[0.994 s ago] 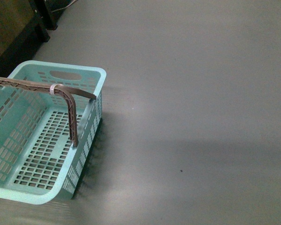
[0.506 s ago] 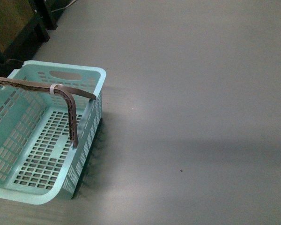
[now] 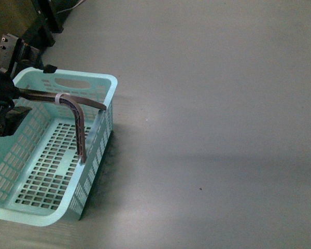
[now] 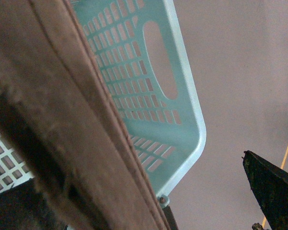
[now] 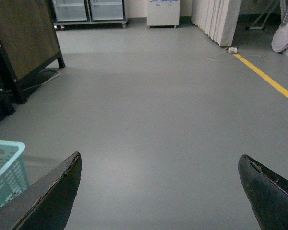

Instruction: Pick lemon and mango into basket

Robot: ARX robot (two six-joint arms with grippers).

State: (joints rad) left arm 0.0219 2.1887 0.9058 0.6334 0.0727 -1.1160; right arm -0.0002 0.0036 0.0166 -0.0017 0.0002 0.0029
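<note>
The light aqua basket point(image 3: 98, 135) stands on the grey floor at the left of the front view, and its inside shows bare. Its brown swing handle point(image 3: 80, 129) with a white tie point(image 3: 58, 98) arches over it. My left gripper point(image 3: 13, 104) is open at the basket's far left rim, right by the handle. In the left wrist view the handle point(image 4: 62, 120) fills the near side, with the basket wall point(image 4: 149, 120) behind and the left gripper point(image 4: 134, 184) open around it. My right gripper point(image 5: 159, 158) is open over bare floor. No lemon or mango is in view.
Dark wooden furniture on black legs point(image 3: 15, 31) stands behind the basket and also shows in the right wrist view point(image 5: 24, 43). A basket corner point(image 5: 5, 167) shows there too. A yellow floor line point(image 5: 269, 79), white cabinets point(image 5: 163, 9) and a cable point(image 5: 221, 55) lie far off.
My left gripper has come into the front view from the left and now sits at the basket's handle and far rim. The basket has stayed put.
</note>
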